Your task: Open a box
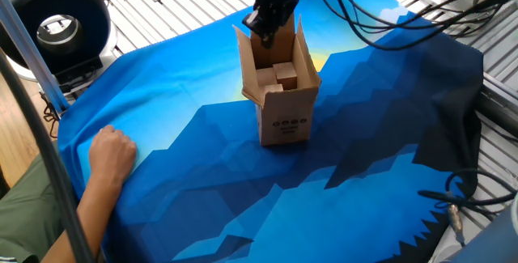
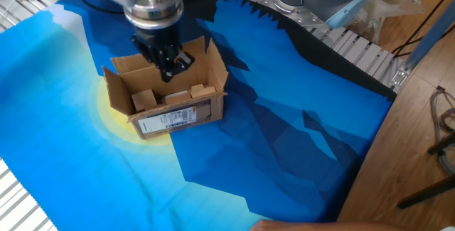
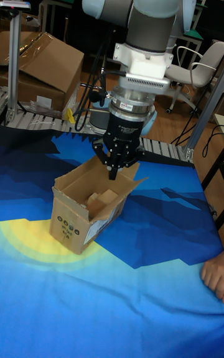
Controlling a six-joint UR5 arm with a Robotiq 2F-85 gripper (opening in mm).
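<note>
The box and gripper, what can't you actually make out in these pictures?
- Box floor: hidden by its own walls and inner flaps in every view.
- Label text: too small to read in the other fixed view.
- Gripper fingertips: dark and close together, so whether they pinch a flap is unclear.
- Person's hand: cut off by the tall view's edge.

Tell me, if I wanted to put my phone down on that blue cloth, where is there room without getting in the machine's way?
The widest bare stretch of blue cloth lies between the box and the person's hand, and on toward the dark zigzag edge. It is crowded right at the open box, where the gripper hangs over the flaps, and at the cable-strewn edge.
</note>
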